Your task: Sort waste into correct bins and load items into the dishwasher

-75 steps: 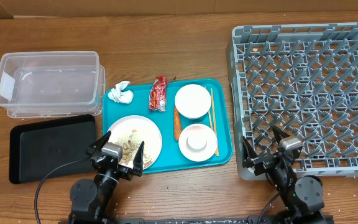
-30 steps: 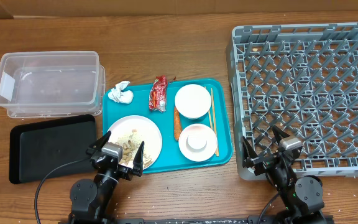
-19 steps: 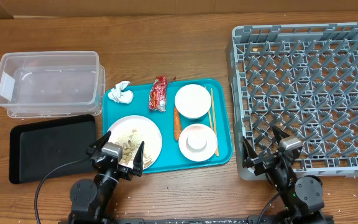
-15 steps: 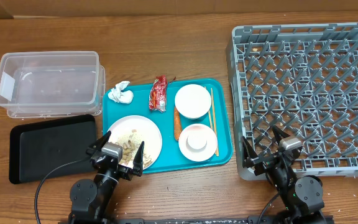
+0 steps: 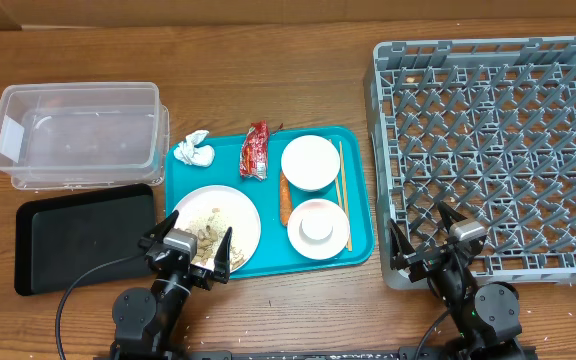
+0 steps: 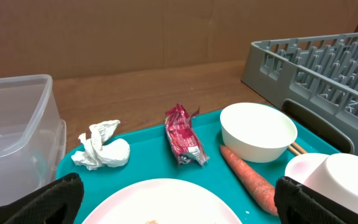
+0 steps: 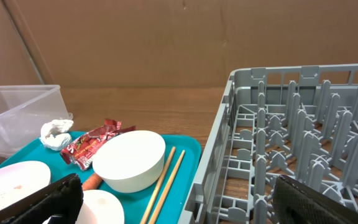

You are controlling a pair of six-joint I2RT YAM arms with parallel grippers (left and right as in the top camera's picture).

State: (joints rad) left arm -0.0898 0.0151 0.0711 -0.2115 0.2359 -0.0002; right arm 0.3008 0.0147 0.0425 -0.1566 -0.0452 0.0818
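Note:
A teal tray [image 5: 353,250] holds a white plate [image 5: 233,212] with food scraps, a white bowl [image 5: 310,161], an upturned cup on a saucer [image 5: 318,228], a carrot [image 5: 286,198], chopsticks [image 5: 340,171], a red wrapper [image 5: 256,150] and a crumpled napkin [image 5: 194,150]. The grey dish rack [image 5: 493,140] stands at the right. My left gripper [image 5: 189,250] is open and empty at the plate's near edge. My right gripper [image 5: 440,250] is open and empty at the rack's front left corner. The left wrist view shows the wrapper [image 6: 184,135], napkin [image 6: 101,145], bowl [image 6: 258,130] and carrot [image 6: 247,176].
A clear plastic bin [image 5: 76,135] stands at the back left, with a black tray [image 5: 80,235] in front of it. The right wrist view shows the bowl [image 7: 129,160], chopsticks [image 7: 165,183], rack [image 7: 291,143] and clear bin [image 7: 11,112].

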